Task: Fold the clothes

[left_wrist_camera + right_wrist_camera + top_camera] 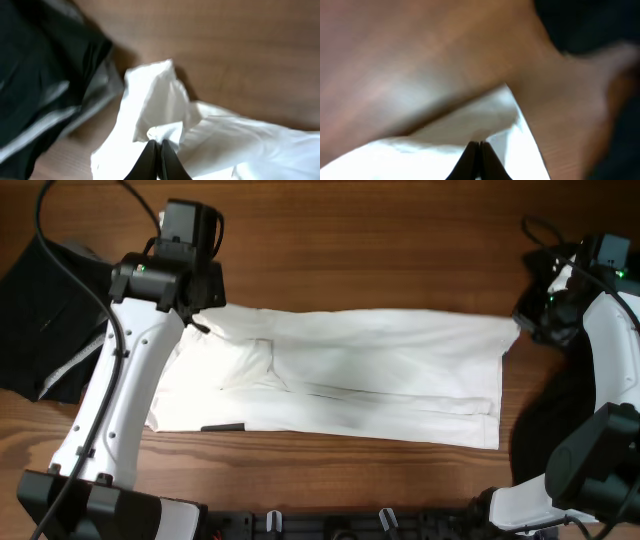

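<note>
The clothes here are chiefly a white T-shirt (pixel 350 380), lying as a long band across the wooden table, with a small dark label (pixel 225 427) at its near left edge. My left gripper (pixel 200 326) sits at the shirt's far left corner. In the left wrist view the left gripper (pixel 156 142) is shut, with a bunched fold of the white cloth (pixel 160 100) pinched at its tips. My right gripper (pixel 520 322) is at the far right corner. Seen from the right wrist, the right gripper (pixel 479 144) is shut on the shirt's edge (pixel 470 125).
A black and grey garment (pixel 45 310) lies heaped at the table's left edge and also shows as the dark garment (pixel 40 75) in the left wrist view. Another dark garment (pixel 545 425) lies at the right, under the right arm. Bare wood (pixel 370 260) runs behind the shirt.
</note>
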Action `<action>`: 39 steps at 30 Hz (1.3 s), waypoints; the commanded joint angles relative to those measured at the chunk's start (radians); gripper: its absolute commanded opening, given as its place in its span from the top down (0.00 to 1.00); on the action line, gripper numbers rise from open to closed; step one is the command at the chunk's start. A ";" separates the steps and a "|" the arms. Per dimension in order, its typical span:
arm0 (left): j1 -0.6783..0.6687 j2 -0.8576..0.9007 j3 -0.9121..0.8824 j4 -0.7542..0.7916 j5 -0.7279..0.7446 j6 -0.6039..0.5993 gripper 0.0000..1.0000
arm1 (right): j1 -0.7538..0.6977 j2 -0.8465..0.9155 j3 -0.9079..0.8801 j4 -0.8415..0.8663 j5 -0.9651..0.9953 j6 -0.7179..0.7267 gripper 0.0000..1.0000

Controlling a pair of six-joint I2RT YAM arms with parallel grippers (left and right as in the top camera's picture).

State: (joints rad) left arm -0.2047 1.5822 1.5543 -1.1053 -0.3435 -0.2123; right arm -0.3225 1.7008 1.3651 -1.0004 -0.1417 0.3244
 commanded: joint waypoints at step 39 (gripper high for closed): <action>0.118 -0.002 -0.156 -0.290 0.047 -0.137 0.48 | -0.002 -0.061 -0.135 -0.152 0.110 -0.037 0.50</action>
State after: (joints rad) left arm -0.0921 1.5829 1.4048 -1.4319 -0.3229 -0.3431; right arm -0.3225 1.6936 1.2194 -1.1942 0.0502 0.3611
